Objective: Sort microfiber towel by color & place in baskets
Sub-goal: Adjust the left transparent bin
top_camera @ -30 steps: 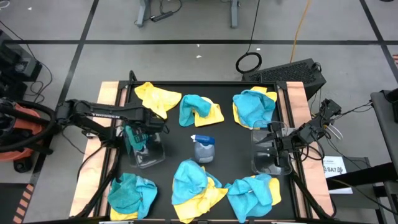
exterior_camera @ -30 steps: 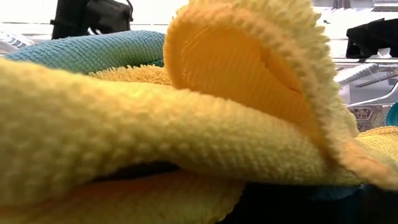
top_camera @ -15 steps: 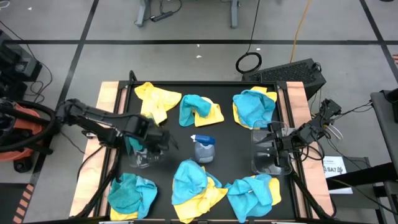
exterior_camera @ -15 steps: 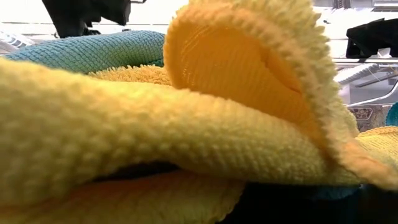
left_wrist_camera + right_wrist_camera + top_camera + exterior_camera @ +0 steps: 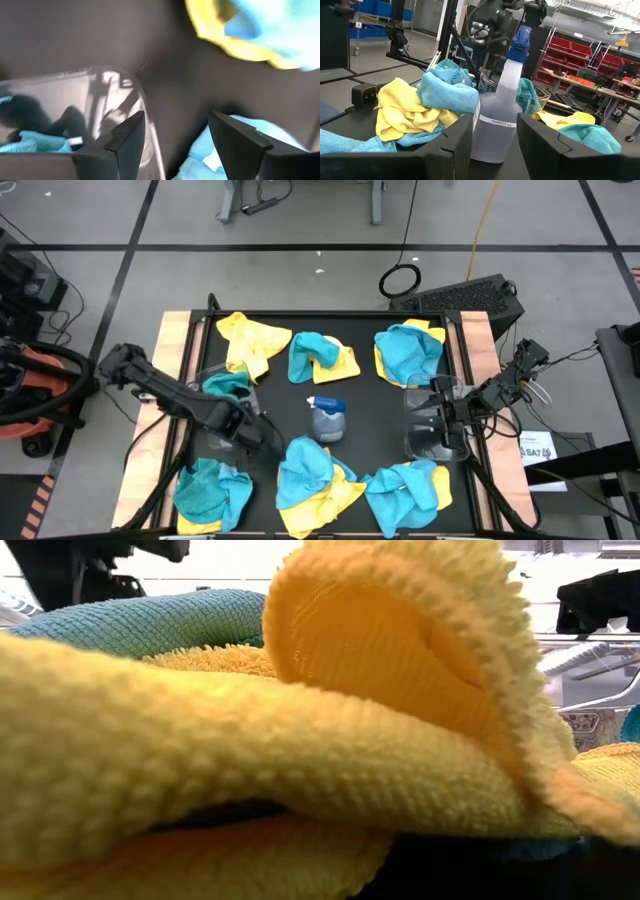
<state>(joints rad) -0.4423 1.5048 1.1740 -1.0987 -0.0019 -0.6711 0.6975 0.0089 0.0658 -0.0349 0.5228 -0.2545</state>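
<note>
Yellow and blue towels: the high view shows six piles [image 5: 312, 476] spread over the black table [image 5: 365, 398].
Left basket: clear, on the table's left side [image 5: 222, 412], with one blue towel [image 5: 226, 384] in it. The left wrist view shows that towel [image 5: 35, 142] through the clear wall [image 5: 75, 112].
Left gripper: well above the table, beside the left basket [image 5: 262, 432]. Its wrist view shows the jaws, which are open and hold nothing [image 5: 175, 140].
Right basket: clear, on the table's right side [image 5: 432, 430].
Right gripper: at the right basket [image 5: 437, 416]. Its wrist view shows the jaws [image 5: 494, 145] apart and empty.
Spray bottle: grey with a blue top, in the middle of the table [image 5: 327, 418]. The right wrist view sees it standing upright [image 5: 498, 120].
Low view: a big yellow towel [image 5: 300, 740] fills it and hides the table.
</note>
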